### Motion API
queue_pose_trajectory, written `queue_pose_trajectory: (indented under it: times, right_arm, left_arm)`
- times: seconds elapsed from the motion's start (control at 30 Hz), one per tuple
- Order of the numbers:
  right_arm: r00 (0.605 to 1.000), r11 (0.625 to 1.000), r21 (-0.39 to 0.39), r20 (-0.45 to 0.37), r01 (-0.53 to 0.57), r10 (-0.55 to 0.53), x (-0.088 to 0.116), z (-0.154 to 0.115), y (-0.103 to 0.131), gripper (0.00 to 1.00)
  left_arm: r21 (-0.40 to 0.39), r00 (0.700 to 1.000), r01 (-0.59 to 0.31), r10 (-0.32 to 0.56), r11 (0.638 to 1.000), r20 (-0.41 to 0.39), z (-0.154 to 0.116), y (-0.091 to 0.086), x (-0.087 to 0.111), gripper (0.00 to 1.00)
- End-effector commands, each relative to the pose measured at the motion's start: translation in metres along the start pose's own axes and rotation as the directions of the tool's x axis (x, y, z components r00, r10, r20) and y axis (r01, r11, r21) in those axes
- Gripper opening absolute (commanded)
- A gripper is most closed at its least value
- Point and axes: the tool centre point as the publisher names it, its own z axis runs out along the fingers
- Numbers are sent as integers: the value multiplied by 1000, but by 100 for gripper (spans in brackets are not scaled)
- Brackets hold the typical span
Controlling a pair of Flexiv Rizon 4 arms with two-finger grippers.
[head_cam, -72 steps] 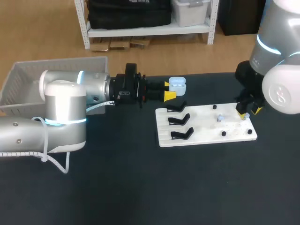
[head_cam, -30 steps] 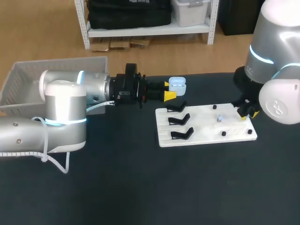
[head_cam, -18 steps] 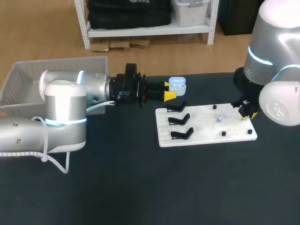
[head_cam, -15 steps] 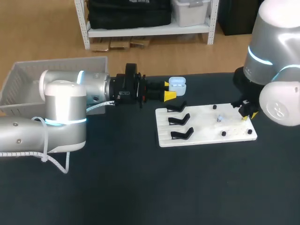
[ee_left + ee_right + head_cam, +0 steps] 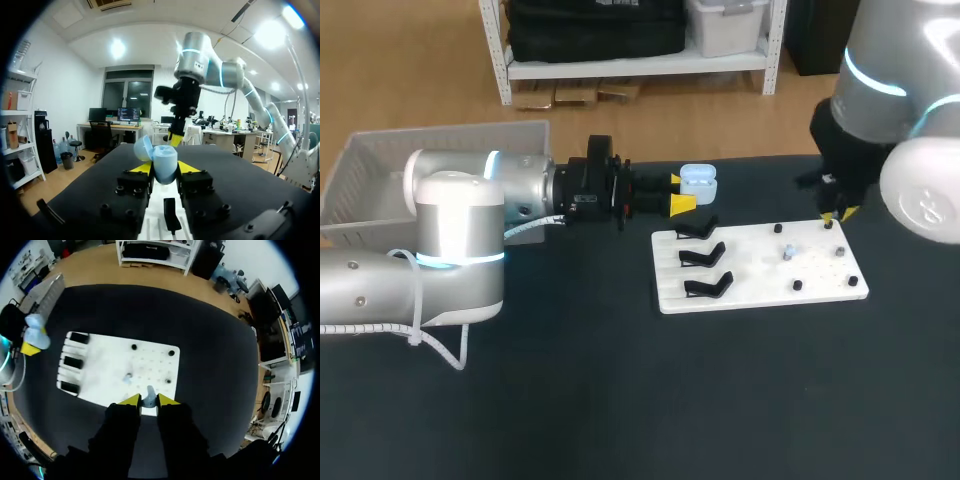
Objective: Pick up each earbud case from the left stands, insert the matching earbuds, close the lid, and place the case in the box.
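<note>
The pale blue earbud case (image 5: 698,182) is off the stands, clamped between the yellow tips of the left gripper (image 5: 680,192) above the table (image 5: 620,400), just beyond the far left corner of the white board (image 5: 750,270). The left wrist view shows its lid (image 5: 144,148) hinged open and tipped to one side. The head view hides what the right gripper (image 5: 832,210) carries. The right wrist view shows it, a small pale earbud (image 5: 148,396) pinched between the two yellow tips, above the board's edge farthest from the stands. There is one case and one earbud in the grip. Three black stands (image 5: 703,255) sit in a column at the board's left end, all of them bare. Four small dark pegs (image 5: 798,285) are scattered over the board's right half, with a small pale piece (image 5: 788,252) among them, too small to identify. One white mesh box (image 5: 380,160) sits at the table's far left, behind the left arm.
</note>
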Motion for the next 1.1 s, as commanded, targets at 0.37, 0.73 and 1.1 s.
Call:
queue_pose_trajectory:
  times: [0.37,0.73,1.1]
  right_arm:
    - [995,997,64,-94,51,-45,-31,-62,83,0]
    - [995,997,37,-69,70,-67,-37,-64,97,0]
    - [995,997,37,-69,70,-67,-37,-64,97,0]
  left_arm:
    - [0,1000,-3,3,1000,4,0,1,1,0]
    - [0,1000,-3,3,1000,4,0,1,1,0]
    - [0,1000,-3,3,1000,4,0,1,1,0]
